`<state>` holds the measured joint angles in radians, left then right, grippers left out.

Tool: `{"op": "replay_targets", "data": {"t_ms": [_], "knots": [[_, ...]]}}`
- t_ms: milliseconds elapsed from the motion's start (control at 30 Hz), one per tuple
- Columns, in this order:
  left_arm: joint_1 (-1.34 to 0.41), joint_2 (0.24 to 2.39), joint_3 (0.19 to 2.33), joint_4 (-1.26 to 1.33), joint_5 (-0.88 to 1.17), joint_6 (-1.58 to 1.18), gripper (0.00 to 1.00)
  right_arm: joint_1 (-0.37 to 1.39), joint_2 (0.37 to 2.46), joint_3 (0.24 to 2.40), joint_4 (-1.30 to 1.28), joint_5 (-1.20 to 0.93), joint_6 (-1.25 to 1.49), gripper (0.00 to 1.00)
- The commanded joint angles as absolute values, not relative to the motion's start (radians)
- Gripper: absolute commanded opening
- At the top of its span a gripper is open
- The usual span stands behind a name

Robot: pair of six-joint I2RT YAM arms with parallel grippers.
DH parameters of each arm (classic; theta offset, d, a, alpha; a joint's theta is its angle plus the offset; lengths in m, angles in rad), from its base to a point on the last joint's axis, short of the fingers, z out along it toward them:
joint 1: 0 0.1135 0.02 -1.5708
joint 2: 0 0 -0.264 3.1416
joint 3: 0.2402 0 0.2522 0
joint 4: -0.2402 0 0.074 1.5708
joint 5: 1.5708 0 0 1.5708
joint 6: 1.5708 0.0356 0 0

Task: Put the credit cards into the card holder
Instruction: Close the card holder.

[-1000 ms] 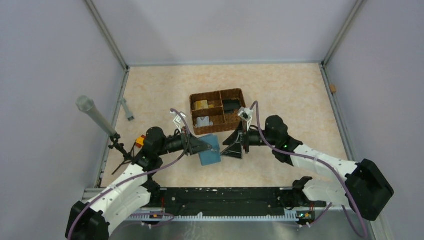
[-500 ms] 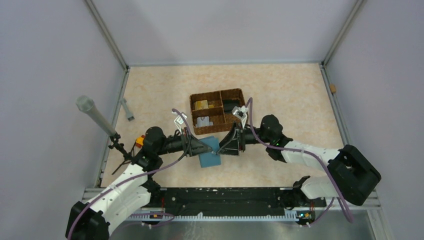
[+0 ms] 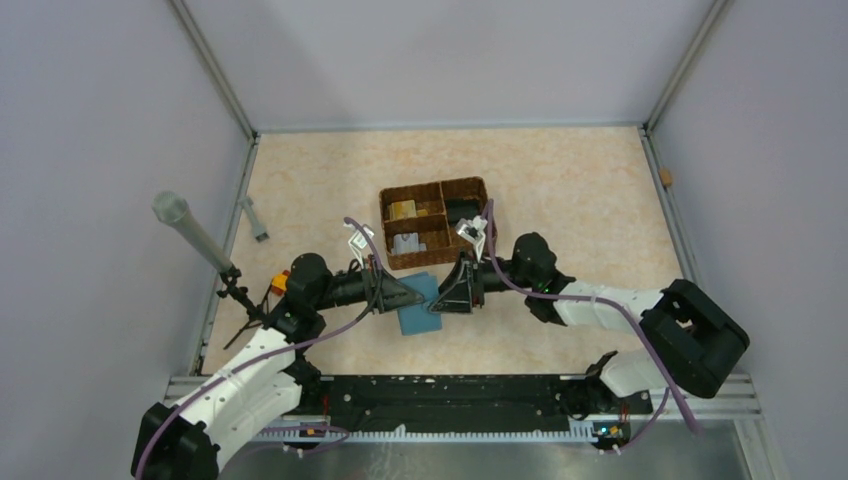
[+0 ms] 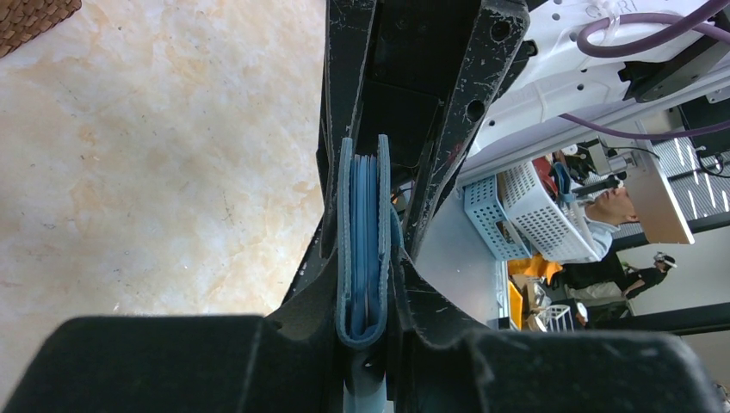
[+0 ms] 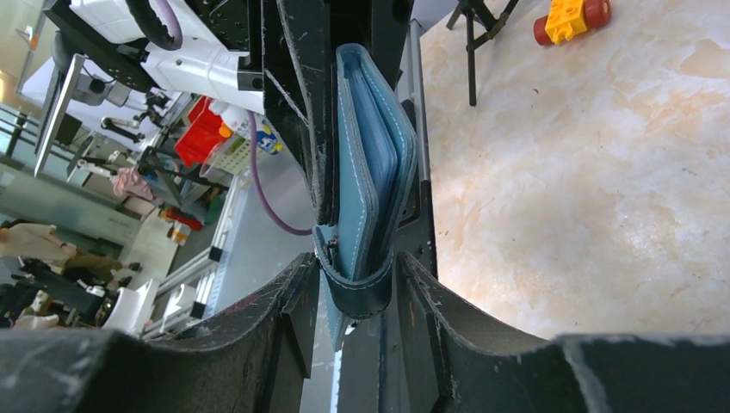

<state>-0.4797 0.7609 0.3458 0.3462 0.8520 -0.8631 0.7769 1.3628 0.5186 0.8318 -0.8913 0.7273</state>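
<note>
Left gripper pinches one card holder (image 4: pixel 362 215), right gripper is closing on it, left gripper (image 4: pixel 365 275) and right gripper (image 5: pixel 357 288) fingertip to fingertip. Light, soft, floppy: I'd grip one leaf each to spread it.

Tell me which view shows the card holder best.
Right wrist: the card holder sits edge-on and close, with its stitching and lighter blue inner layers clear. Left wrist shows only its narrow folded edge. Top external shows just a small teal patch, half hidden.
</note>
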Motion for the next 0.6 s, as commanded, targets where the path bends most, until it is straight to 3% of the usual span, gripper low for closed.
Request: {"op": "replay_targets", "data": {"t_ms": [0, 567], "knots": [[-0.477, 0.738, 0.375, 0.426, 0.866, -0.87, 0.0, 0.789, 1.373, 0.554, 0.93, -0.893, 0.73, 0.39], [-0.477, 0.731, 0.366, 0.44, 0.882, -0.877, 0.0, 0.813, 1.465, 0.571, 1.064, -0.926, 0.817, 0.3]]}}
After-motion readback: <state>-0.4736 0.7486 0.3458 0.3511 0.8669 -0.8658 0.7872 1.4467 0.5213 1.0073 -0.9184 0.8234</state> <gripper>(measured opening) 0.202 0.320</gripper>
